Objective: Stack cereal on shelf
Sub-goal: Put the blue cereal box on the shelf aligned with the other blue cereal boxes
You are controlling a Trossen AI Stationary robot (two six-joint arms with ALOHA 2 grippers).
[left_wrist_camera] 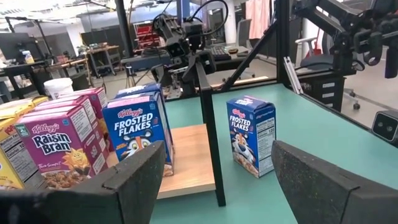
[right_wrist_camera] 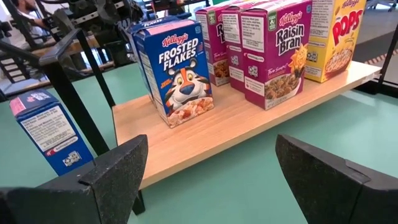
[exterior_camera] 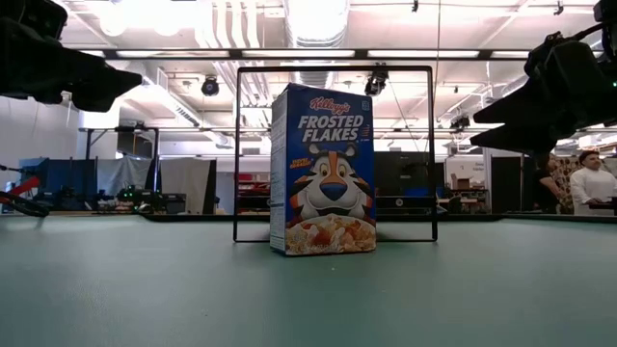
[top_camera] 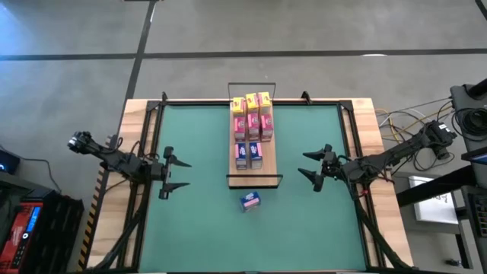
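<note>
A long wooden shelf (top_camera: 254,171) lies across the middle of the green table, with black wire frames at its ends. Yellow boxes (top_camera: 251,102), magenta Raisin Bran boxes (top_camera: 253,125) and blue Frosted Flakes boxes (top_camera: 249,154) stand on it in rows. One blue Frosted Flakes box (top_camera: 250,201) stands upright on the table just past the shelf's near end, also seen as the lone box (left_wrist_camera: 251,135) and the lone box (exterior_camera: 322,170). My left gripper (top_camera: 176,174) hovers open left of the shelf. My right gripper (top_camera: 313,165) hovers open to its right.
The near wire frame (exterior_camera: 335,154) stands right behind the lone box. Bare board (right_wrist_camera: 205,134) shows at the shelf's near end beside the blue boxes. Green table (top_camera: 198,228) lies open on both sides. A person (exterior_camera: 590,183) sits in the room beyond the table.
</note>
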